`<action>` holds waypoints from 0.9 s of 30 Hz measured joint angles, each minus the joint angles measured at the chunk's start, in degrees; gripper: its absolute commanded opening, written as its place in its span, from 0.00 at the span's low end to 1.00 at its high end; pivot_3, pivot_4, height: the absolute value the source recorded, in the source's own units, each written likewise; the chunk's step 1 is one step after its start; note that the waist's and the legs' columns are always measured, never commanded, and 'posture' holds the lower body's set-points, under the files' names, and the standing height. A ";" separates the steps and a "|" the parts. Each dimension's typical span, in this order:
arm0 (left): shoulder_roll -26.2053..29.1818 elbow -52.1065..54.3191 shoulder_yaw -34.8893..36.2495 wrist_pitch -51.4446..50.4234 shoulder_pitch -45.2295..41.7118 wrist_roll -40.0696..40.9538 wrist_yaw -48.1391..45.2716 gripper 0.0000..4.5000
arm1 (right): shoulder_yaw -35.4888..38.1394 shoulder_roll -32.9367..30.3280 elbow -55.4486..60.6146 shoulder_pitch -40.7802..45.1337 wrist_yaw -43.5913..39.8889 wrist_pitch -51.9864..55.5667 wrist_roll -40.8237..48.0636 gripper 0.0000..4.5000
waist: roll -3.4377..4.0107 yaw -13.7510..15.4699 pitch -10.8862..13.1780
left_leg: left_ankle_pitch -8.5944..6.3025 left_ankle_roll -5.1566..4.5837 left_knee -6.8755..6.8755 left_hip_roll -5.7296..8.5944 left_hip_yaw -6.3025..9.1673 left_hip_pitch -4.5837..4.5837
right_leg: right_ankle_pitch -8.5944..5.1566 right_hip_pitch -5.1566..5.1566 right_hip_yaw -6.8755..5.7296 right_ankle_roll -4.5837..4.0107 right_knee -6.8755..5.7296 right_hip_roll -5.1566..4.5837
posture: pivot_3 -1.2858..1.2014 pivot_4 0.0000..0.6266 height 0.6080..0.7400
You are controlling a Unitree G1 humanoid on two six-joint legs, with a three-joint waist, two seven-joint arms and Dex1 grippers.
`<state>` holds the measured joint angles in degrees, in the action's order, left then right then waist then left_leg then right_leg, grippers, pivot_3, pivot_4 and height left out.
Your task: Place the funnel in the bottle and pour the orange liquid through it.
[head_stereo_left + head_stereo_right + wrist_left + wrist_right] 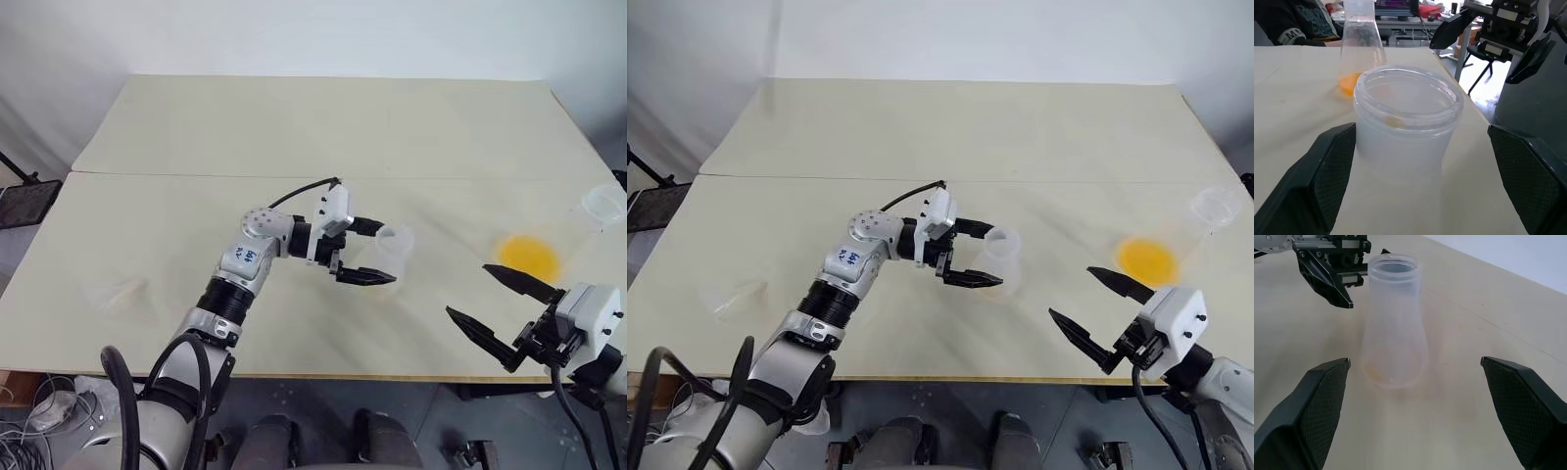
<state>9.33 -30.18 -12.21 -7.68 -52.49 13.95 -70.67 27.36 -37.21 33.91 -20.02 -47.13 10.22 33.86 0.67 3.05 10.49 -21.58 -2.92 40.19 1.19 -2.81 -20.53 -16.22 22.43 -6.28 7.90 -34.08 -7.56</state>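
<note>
A robot's left gripper (364,252) hovers at the neck of the bottle (390,257), a clear conical flask standing upright near the middle of the pale surface (294,137), with its jaws released and spread wide to either side of the glass without touching it. Seen from the left wrist, the bottle's round mouth sits squarely between the two black fingers, open and with no funnel seated in it, a sign that the first step of the task is not yet done.

The right gripper (505,305) waits low at the near right edge of the surface, its jaws likewise fully released and holding nothing; from its wrist, the bottle stands straight ahead between the fingers, well apart from them. The orange liquid (529,257) lies as a shallow pool in the base of a second clear flask (600,208) on the right side of the surface, just beyond the right gripper, which appears placed to take it up for the pour.

The funnel (116,294), small and colourless, rests far off on the left side of the surface, well apart from both grippers and from the bottle. By the look of things the bottle is set centrally so that either arm can reach it, and the funnel has yet to be fetched and seated before any pouring can begin.
</note>
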 measured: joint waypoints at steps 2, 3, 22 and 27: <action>-0.17 -2.18 0.27 0.96 -1.13 -0.47 0.28 1.00 | 0.00 0.00 0.00 0.15 0.12 0.00 -0.14 1.00 | 0.00 0.00 0.00 | 0.00 0.00 0.00 0.01 0.00 0.00 | 0.00 0.00 0.00 0.01 0.00 0.00 | 0.52 0.24 1.00; -0.25 -2.87 0.52 1.51 -1.53 -0.59 0.52 1.00 | 0.00 0.00 0.00 0.44 0.22 0.00 -0.28 1.00 | 0.00 -0.05 0.00 | 0.00 -0.01 0.00 0.01 -0.01 0.00 | 0.00 0.00 0.00 0.01 0.00 0.00 | 0.52 0.24 1.00; 3.70 -7.54 3.03 2.62 -5.34 -0.93 0.41 1.00 | 0.48 -0.84 -0.21 1.37 0.47 0.19 -0.73 1.00 | 0.00 -0.15 0.00 | 0.00 -0.01 0.00 0.00 -0.01 -0.02 | 0.01 0.03 -0.01 0.02 -0.03 0.00 | 0.52 0.24 1.00; 9.21 -2.11 5.74 -1.31 -4.26 -0.25 1.22 1.00 | 0.82 -2.82 -1.88 2.97 -0.93 0.49 -0.62 1.00 | 0.00 -0.35 0.00 | 0.00 0.00 0.00 -0.02 0.01 0.00 | 0.01 0.05 -0.01 0.02 -0.10 0.01 | 0.52 0.24 1.00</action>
<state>18.54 -32.29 -6.47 -8.99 -56.75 13.71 -69.45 28.18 -40.03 32.03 -17.05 -48.06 10.72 33.23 0.67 2.70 10.49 -21.58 -2.92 40.19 1.17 -2.80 -20.53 -16.21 22.48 -6.29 7.92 -34.18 -7.55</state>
